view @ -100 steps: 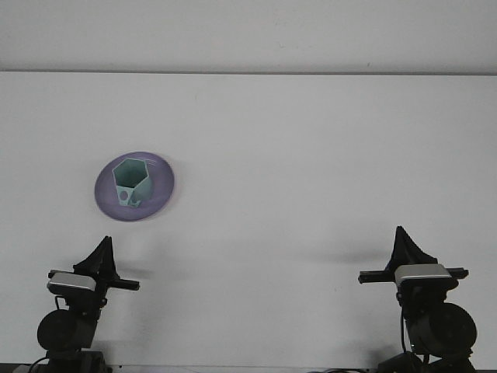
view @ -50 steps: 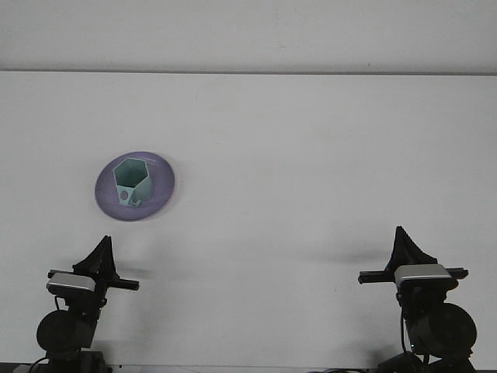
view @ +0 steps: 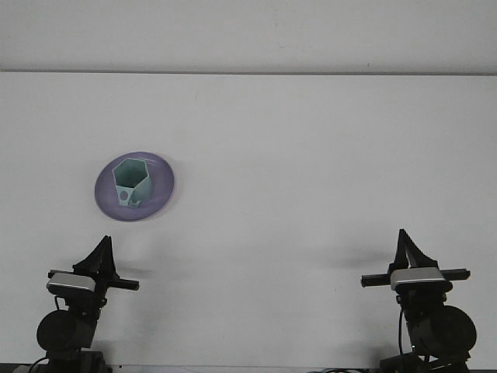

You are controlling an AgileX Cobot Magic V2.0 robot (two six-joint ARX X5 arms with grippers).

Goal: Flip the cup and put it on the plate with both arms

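Note:
A pale green hexagonal cup [view: 130, 182] stands upright, mouth up, on a purple plate [view: 165, 180] at the left of the white table. My left gripper [view: 106, 242] rests low at the front left, just below the plate, its black fingers meeting in a point with nothing between them. Far from the cup, at the front right, my right gripper [view: 402, 235] is likewise shut and empty. Neither gripper touches the cup or the plate.
The white table [view: 311, 171] runs back to a far edge near the top of the view, with a pale wall behind it. Both arm bases sit at the front edge.
The right gripper has shifted slightly to the right and a little lower. The left gripper, cup and plate have not moved.

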